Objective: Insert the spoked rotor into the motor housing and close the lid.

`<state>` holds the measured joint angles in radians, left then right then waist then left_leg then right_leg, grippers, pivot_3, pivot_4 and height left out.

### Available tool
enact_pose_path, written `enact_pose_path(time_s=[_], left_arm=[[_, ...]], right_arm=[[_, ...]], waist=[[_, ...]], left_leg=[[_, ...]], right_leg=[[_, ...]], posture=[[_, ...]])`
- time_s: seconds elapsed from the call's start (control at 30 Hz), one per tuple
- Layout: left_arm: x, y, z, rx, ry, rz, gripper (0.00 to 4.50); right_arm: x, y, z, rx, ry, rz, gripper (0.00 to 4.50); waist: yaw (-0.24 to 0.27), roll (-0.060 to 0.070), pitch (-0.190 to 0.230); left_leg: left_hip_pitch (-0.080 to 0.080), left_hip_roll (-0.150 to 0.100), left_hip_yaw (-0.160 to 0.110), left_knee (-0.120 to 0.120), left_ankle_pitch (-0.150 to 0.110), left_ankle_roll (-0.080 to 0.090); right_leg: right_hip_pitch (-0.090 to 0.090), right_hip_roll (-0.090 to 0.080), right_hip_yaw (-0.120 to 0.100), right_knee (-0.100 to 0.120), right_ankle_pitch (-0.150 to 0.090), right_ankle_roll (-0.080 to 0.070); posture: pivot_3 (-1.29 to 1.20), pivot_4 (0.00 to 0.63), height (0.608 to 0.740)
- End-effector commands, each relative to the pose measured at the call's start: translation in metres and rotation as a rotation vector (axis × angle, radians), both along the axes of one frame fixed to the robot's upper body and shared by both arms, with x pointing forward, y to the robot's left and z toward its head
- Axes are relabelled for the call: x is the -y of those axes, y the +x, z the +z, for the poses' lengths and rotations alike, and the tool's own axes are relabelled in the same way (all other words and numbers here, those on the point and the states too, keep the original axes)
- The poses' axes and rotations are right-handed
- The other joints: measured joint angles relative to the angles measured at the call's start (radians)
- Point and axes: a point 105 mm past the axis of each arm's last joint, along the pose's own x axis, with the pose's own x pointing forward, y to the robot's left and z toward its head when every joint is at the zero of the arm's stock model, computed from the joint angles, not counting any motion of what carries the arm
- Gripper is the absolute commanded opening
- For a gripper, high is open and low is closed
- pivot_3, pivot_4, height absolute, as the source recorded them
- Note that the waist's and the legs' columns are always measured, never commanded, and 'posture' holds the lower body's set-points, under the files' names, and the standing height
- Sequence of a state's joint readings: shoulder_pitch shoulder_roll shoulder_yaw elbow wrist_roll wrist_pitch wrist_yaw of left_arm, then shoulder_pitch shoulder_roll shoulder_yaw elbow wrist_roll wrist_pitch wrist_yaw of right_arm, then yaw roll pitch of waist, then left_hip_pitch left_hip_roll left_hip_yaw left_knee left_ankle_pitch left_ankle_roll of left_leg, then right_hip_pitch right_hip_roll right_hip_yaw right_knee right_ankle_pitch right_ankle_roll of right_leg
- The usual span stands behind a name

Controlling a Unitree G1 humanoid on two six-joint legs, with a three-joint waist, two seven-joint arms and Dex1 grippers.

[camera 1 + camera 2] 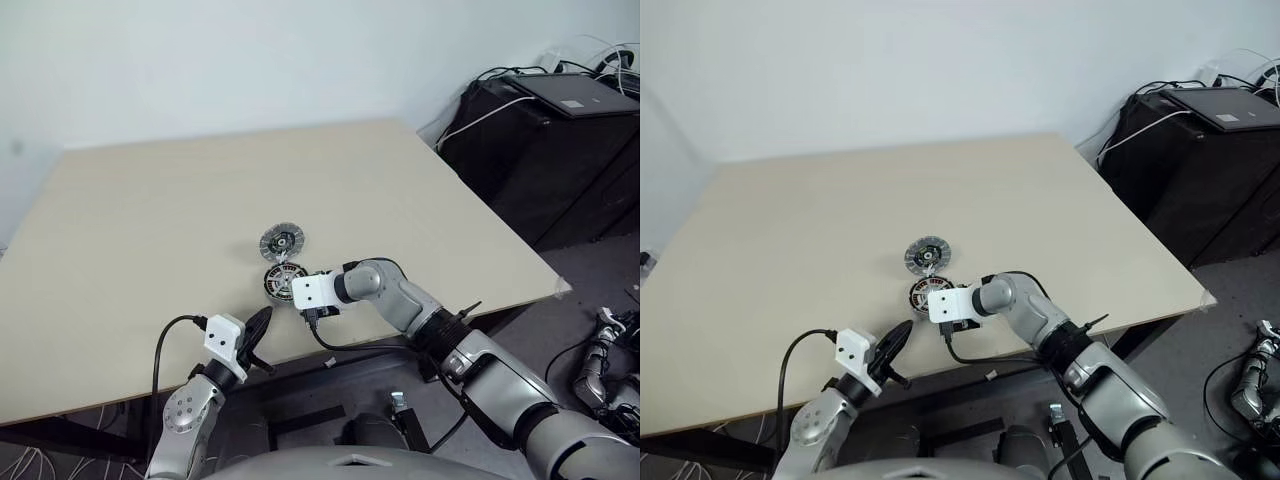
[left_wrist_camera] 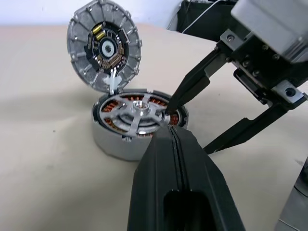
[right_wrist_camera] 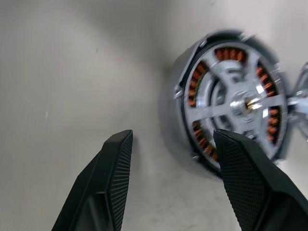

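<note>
Right claw (image 2: 190, 127): its two black fingers are spread apart and hold nothing. One fingertip (image 2: 174, 102) reaches over the rim of the housing; the other fingertip hangs off to the side, above the bare tabletop.
Left claw (image 1: 258, 335): fingers pressed together, empty, hanging at the near edge of the tabletop just short of the housing and pointing toward it.
Wheel (image 2: 139, 113): the shiny spoked wheel sits inside the housing, its spokes crossing over the copper coils and its hub at the centre. It looks level with the rim, though how deep it is seated I cannot tell.
Housing (image 2: 115, 142): a short silver-walled can with a ring of copper coils inside, standing open side up on the tabletop, close to the near edge.
Lid (image 2: 105, 52): a round finned disc with a dark hub, standing up behind the housing with its inner face toward the left claw and joined to the rim by a small tab. It leans back, fully open.
Tabletop (image 1: 150, 220): pale beige.
Step in hand: the inserting part looks done, and the free right claw beside the wheel suits a release. Closing the lid is not yet done.
Next move: one claw needs to get behind the raised lid and tip it forward onto the housing, probably with the other steadying the wall so the can does not slide.
</note>
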<state>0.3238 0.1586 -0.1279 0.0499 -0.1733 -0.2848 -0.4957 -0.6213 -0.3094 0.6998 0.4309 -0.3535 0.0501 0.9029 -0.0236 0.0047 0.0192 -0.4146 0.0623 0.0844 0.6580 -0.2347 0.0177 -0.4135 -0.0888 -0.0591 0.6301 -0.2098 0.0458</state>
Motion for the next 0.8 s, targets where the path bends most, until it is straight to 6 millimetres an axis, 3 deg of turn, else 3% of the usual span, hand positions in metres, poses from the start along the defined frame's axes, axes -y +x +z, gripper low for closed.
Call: enact_pose_path(time_s=[0.03, 0.1, 0.33, 0.4, 0.6, 0.8], left_arm=[[0.002, 0.004, 0.012, 0.046, -0.021, 0.004, 0.00], [0.003, 0.004, 0.012, 0.048, -0.023, 0.007, 0.00], [0.005, 0.003, 0.012, 0.049, -0.029, 0.011, 0.00], [0.006, 0.004, 0.012, 0.046, -0.030, 0.011, 0.00], [0.008, 0.004, 0.010, 0.038, -0.032, 0.000, 0.00], [0.009, 0.007, 0.010, 0.033, -0.033, -0.007, 0.00]], right_arm=[[-0.003, 0.006, 0.006, 0.024, -0.013, 0.030, 2.87], [-0.002, 0.006, 0.004, 0.019, -0.024, 0.036, 2.87], [-0.002, 0.012, 0.006, 0.050, -0.028, 0.039, 0.61], [-0.002, 0.013, 0.008, 0.053, -0.015, 0.035, 0.17], [-0.003, 0.011, 0.020, 0.044, 0.086, -0.010, 0.10], [0.009, 0.005, 0.045, -0.044, 0.272, -0.231, 0.10]], waist=[[-0.001, 0.000, 0.000], [-0.001, 0.000, 0.000], [-0.003, 0.001, -0.001], [-0.003, 0.001, -0.001], [0.001, 0.001, -0.001], [0.013, 0.001, 0.000]], left_leg=[[0.000, 0.000, 0.000, 0.000, 0.000, 0.000], [0.001, 0.000, 0.000, 0.000, -0.001, -0.002], [0.002, 0.000, 0.000, 0.001, -0.001, -0.003], [0.002, 0.000, 0.000, 0.001, -0.001, -0.003], [0.001, 0.000, 0.000, 0.002, -0.001, -0.003], [-0.001, 0.000, 0.000, 0.002, -0.001, -0.003]], right_leg=[[0.000, 0.000, 0.000, 0.000, 0.000, 0.000], [0.000, 0.000, 0.000, 0.001, 0.000, 0.000], [0.000, 0.000, 0.000, 0.003, 0.000, 0.000], [0.000, 0.000, 0.000, 0.003, 0.000, 0.000], [0.000, 0.000, 0.000, 0.005, 0.000, 0.000], [-0.002, 0.000, 0.000, 0.004, -0.001, -0.001]], posture=[[0.00, 0.000, 0.740], [0.00, 0.000, 0.740], [0.00, 0.000, 0.740], [0.00, 0.000, 0.740], [0.00, 0.000, 0.740], [0.00, 0.000, 0.740]])
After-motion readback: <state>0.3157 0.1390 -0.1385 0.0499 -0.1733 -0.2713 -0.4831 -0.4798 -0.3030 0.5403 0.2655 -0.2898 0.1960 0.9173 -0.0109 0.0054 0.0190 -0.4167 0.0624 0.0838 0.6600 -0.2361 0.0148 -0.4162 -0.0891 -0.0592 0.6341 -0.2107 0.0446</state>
